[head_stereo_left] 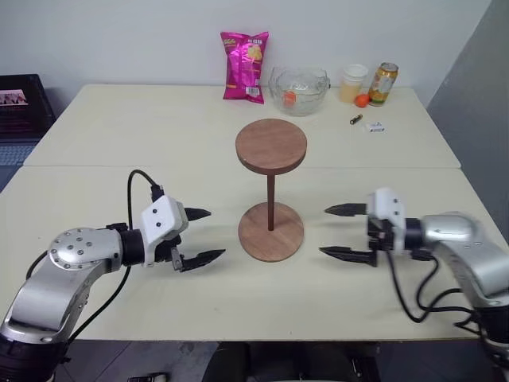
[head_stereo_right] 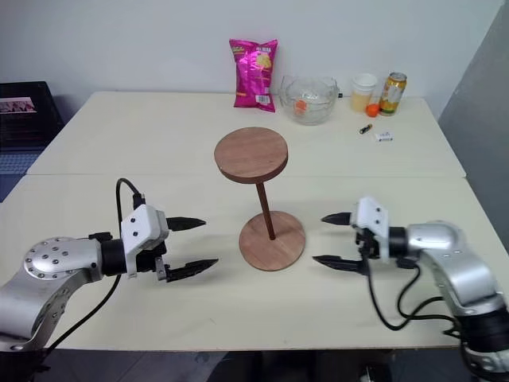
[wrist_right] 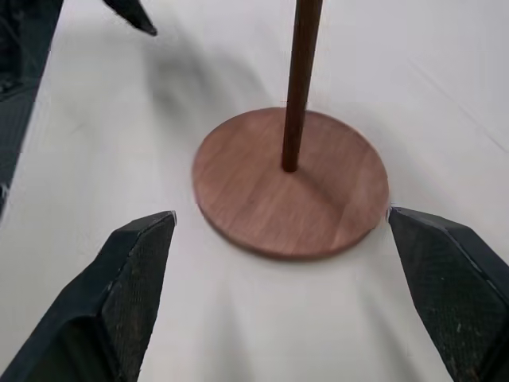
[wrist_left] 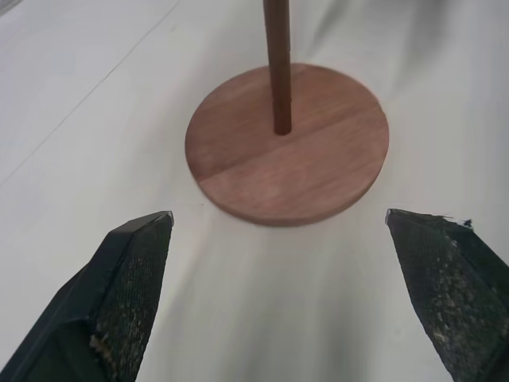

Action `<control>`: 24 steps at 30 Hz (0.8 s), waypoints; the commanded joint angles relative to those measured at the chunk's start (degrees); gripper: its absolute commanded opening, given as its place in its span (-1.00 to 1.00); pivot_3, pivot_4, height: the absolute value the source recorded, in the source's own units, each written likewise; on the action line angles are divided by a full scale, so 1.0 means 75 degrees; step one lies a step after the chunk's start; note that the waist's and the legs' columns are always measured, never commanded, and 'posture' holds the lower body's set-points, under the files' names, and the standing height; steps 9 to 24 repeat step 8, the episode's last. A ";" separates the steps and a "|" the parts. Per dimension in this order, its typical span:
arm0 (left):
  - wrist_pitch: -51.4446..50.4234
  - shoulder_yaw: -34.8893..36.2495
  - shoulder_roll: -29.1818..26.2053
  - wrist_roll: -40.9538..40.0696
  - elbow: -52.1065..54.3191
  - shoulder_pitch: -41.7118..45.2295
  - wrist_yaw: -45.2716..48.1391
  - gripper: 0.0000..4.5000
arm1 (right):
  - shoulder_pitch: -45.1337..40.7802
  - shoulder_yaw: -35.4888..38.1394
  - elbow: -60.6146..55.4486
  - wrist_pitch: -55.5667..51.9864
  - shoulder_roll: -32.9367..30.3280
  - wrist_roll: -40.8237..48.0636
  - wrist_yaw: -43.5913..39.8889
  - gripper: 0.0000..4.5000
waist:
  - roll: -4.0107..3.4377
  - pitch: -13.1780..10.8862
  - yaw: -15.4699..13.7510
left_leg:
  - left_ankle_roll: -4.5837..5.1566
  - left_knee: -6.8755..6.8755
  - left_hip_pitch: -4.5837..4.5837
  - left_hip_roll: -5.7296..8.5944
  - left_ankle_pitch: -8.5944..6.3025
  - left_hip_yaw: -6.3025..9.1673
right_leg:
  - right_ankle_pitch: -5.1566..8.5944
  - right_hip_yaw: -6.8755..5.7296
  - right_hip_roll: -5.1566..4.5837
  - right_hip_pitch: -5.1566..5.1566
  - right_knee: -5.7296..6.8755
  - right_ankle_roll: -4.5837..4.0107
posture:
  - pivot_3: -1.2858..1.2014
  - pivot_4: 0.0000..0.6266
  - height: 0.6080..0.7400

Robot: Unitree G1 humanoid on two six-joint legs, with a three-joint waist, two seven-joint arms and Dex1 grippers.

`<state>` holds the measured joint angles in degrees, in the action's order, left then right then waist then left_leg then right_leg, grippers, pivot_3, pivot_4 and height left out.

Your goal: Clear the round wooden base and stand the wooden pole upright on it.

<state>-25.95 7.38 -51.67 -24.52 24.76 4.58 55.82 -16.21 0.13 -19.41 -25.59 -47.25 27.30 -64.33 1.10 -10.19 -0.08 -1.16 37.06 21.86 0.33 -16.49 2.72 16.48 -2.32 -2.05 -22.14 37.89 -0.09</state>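
Pole [head_stereo_left: 270,200] stands upright in the round base [head_stereo_left: 271,231], dead centre between both claws. Left claw [head_stereo_left: 203,235] and right claw [head_stereo_left: 347,231] flank it, both wide and empty, about equally near.

I stood before two pale cream rectangular tables [head_stereo_left: 119,143] pushed edge to edge, a thin straight seam running across where they met. Behind them rose a plain white wall [head_stereo_left: 119,40], evenly lit and free of strong shadows. On my right a flat grey panel [head_stereo_left: 477,87] came forward at an angle (whether a partition or a second wall, I could not tell). To my left, beyond the table's corner, sat an open black laptop with a bluish keyboard. The far tabletop carried a little clutter along the wall side. The near tabletop was matte and smooth.
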 commanded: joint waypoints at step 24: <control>0.0126 0.0534 -0.0154 -0.0366 -0.0170 0.0445 0.0347 1.00 | 0.0182 0.0940 -0.0672 -0.0372 -0.0509 0.0652 0.0047 0.98 | 0.0005 -0.0006 0.0011 | -0.0002 0.0007 -0.0004 0.0000 0.0002 -0.0004 | 0.0000 0.0001 0.0001 0.0001 0.0011 0.0000 | 0.03 -0.52 1.00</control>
